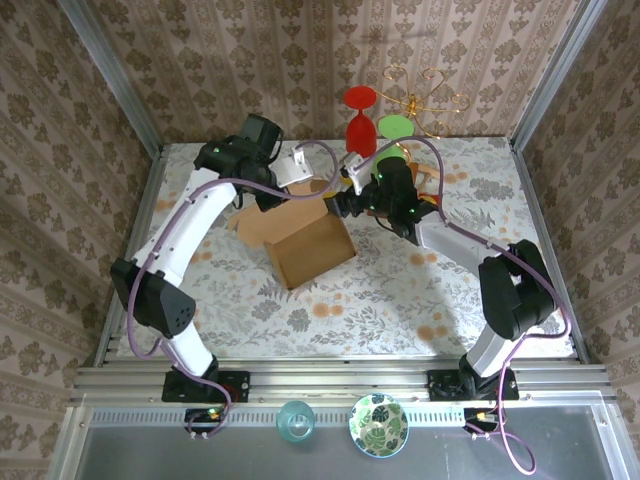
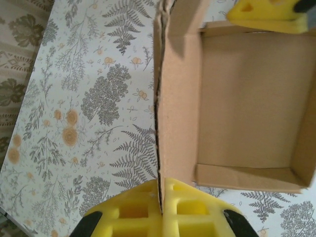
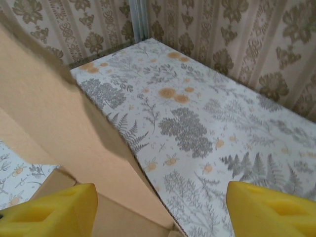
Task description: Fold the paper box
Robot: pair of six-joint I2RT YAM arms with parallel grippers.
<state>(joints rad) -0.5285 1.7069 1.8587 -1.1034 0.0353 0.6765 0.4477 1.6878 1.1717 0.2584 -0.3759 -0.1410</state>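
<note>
The tan corrugated cardboard box (image 1: 312, 252) sits mid-tabletop (image 1: 400, 295), its walls partly raised. The left pincer (image 2: 161, 210) is clamped on one upright wall edge. The right pincer (image 3: 162, 192) gapes wide beside a flap.

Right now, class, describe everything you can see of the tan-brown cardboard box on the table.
The tan-brown corrugated cardboard box is partly folded: a shallow open tray with plain floor and raised walls, a flat panel spread behind it. It lies mid-table on the floral-patterned table, turned at an angle. The left gripper is shut on one upright wall's edge; the right gripper stands open at the opposite end.
</note>
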